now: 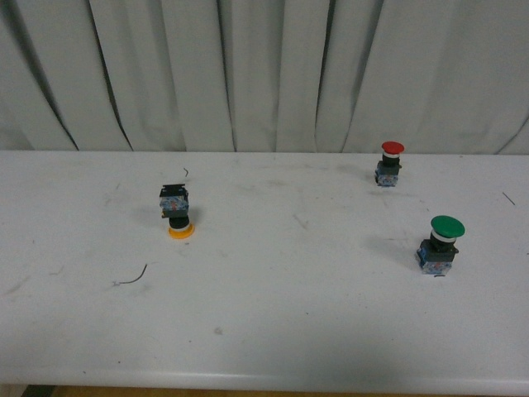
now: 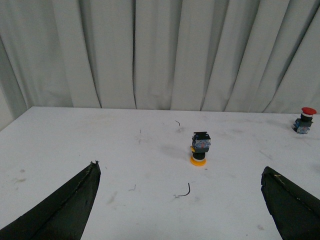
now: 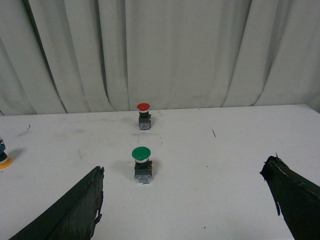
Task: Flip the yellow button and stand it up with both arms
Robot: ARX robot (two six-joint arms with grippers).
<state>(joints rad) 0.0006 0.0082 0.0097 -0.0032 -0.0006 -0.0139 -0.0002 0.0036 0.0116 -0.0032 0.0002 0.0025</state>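
The yellow button [image 1: 177,213] stands upside down on the white table, its yellow cap on the surface and its black and blue block base on top, at the left in the front view. It also shows in the left wrist view [image 2: 199,148], well ahead of my open left gripper [image 2: 181,200], and at the edge of the right wrist view [image 3: 3,159]. My right gripper [image 3: 185,205] is open and empty, apart from every button. Neither arm shows in the front view.
A red-capped button [image 1: 389,163] stands upright at the back right and a larger green-capped button [image 1: 440,243] upright nearer on the right; both show in the right wrist view, red [image 3: 144,115], green [image 3: 142,164]. A thin wire scrap [image 1: 132,277] lies near the yellow button. Grey curtain behind.
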